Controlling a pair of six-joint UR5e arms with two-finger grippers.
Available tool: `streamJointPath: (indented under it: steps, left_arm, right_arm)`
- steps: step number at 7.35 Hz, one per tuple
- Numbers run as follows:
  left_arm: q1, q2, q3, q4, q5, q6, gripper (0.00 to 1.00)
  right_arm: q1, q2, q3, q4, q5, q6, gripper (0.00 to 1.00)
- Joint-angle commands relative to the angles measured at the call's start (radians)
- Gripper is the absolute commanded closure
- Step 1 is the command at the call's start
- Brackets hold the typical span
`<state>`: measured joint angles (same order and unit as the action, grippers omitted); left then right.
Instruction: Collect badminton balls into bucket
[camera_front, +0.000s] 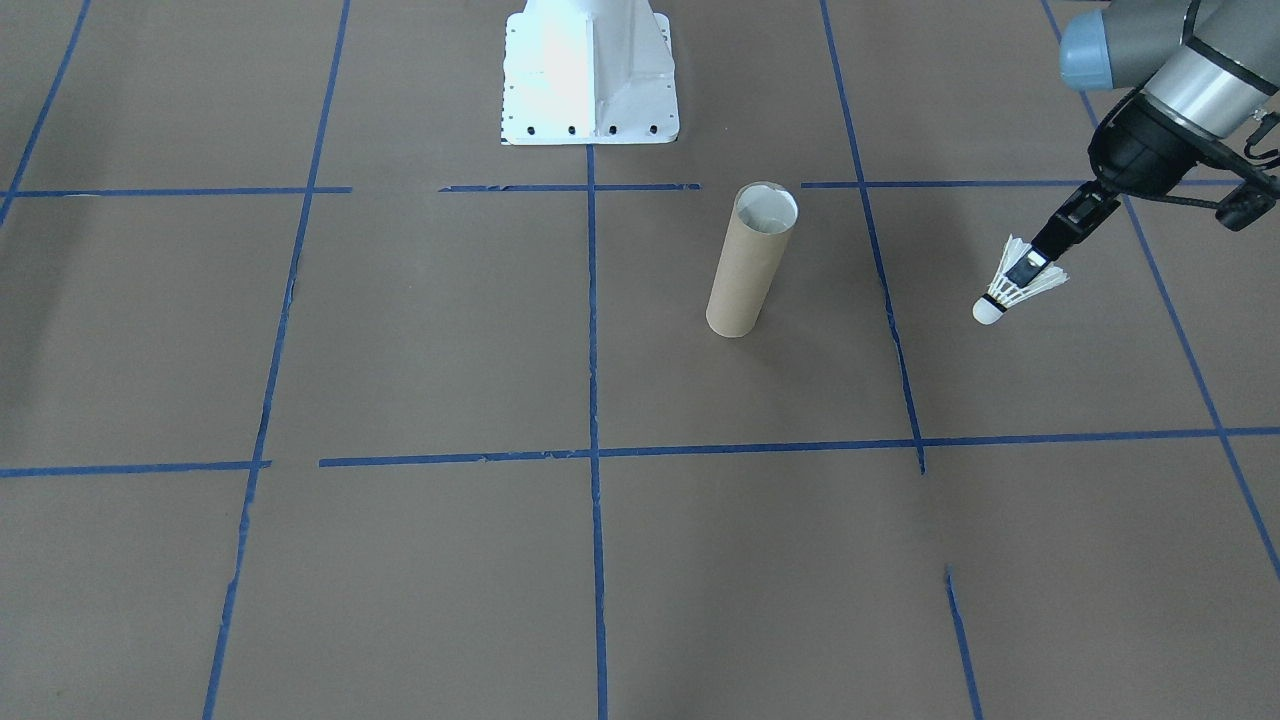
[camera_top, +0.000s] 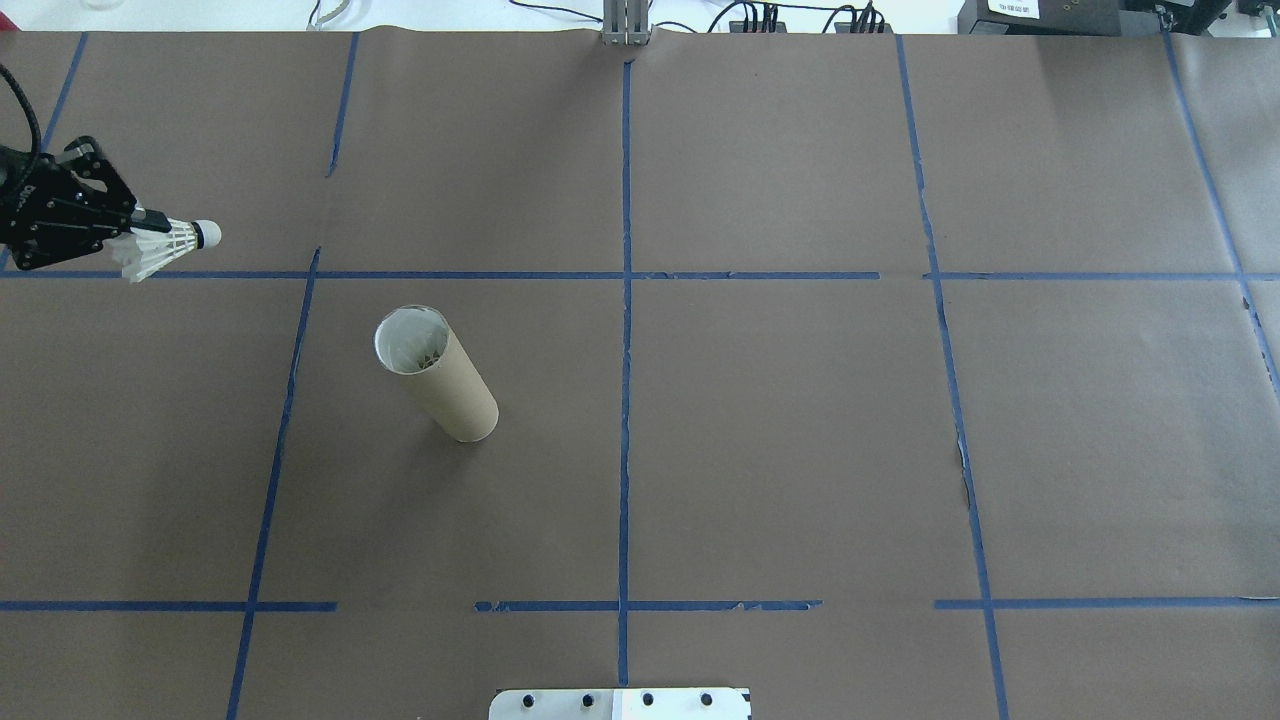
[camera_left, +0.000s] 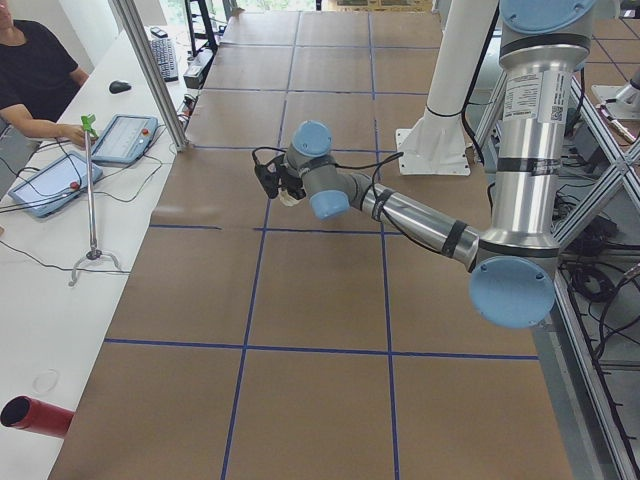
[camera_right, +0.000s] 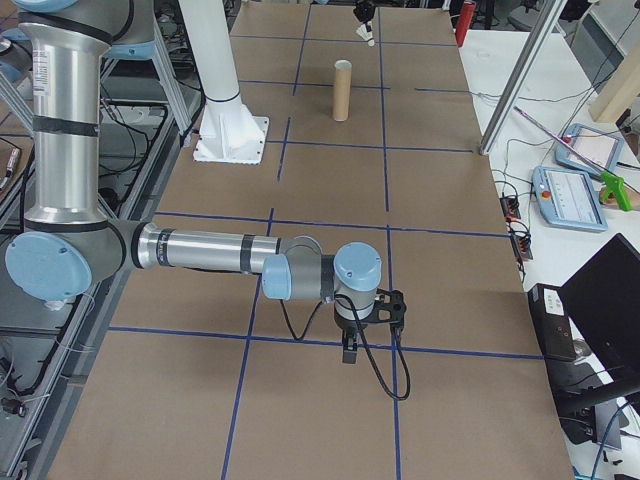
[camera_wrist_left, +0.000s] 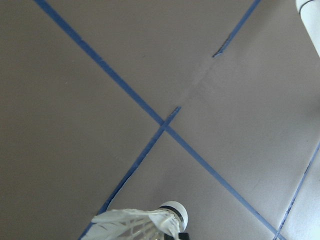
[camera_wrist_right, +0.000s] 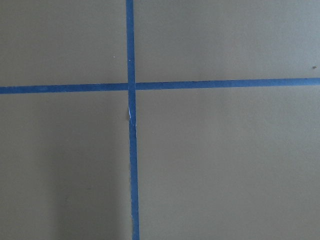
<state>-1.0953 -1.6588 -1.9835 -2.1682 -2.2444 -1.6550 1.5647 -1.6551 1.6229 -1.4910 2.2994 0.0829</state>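
The left hand (camera_front: 1030, 268) is closed on the shuttlecock (camera_front: 1008, 290) and holds it by the feather skirt, above the counter (camera_front: 420, 350). In the front-facing view the black fingers (camera_front: 1062, 228) come down from the upper right and the white cork tip points down and to the left, away from the hand. In the overhead view the same left hand (camera_top: 135, 228) is at the far left edge, and the shuttlecock (camera_top: 168, 243) lies almost horizontal with its tip toward the middle of the counter. The left wrist camera shows only the feathers and the cork tip with its thin black band (camera_wrist_left: 150, 220) at the bottom edge, over a crossing of blue tape lines (camera_wrist_left: 165, 126).

The bucket (camera_top: 436, 373) is a brown cardboard tube that stands upright on the counter, well apart from the shuttlecock and closer to the robot's side. Its open top shows a whitish inside, and something pale seems to lie inside, but I cannot tell what it is. In the front-facing view the bucket (camera_front: 750, 262) stands between the white robot base (camera_front: 588, 75) and the nearer tape line.

The right hand (camera_right: 350, 345) shows only in the right side view, well above the counter near a tape crossing, far from the bucket, and I cannot tell how its fingers stand
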Motion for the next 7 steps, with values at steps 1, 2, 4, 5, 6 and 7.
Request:
streamJointPath:
  steps: [1, 2, 4, 5, 6, 7]
  left_arm:
    - [-0.02, -0.158, -0.147, 0.388, -0.014, 0.224, 1.0]
    - [-0.014, -0.309, -0.165, 0.61, -0.005, 0.262, 1.0]
    - [0.008, -0.538, -0.182, 0.968, 0.044, 0.43, 1.0]
    - [0.099, -0.603, -0.192, 1.072, 0.148, 0.463, 1.0]
    - [0.208, -0.639, -0.192, 1.156, 0.266, 0.465, 1.0]
    - [0.3, -0.665, -0.192, 1.242, 0.344, 0.466, 1.0]
  right_arm:
    - [0.0, 0.0, 0.0, 0.0, 0.0, 0.0, 0.0]
    - [0.0, 0.0, 0.0, 0.0, 0.0, 0.0, 0.0]
    - [0.0, 0.0, 0.0, 0.0, 0.0, 0.0, 0.0]
    - [0.0, 0.0, 0.0, 0.0, 0.0, 0.0, 0.0]
    - [0.0, 0.0, 0.0, 0.0, 0.0, 0.0, 0.0]
    - [0.0, 0.0, 0.0, 0.0, 0.0, 0.0, 0.0]
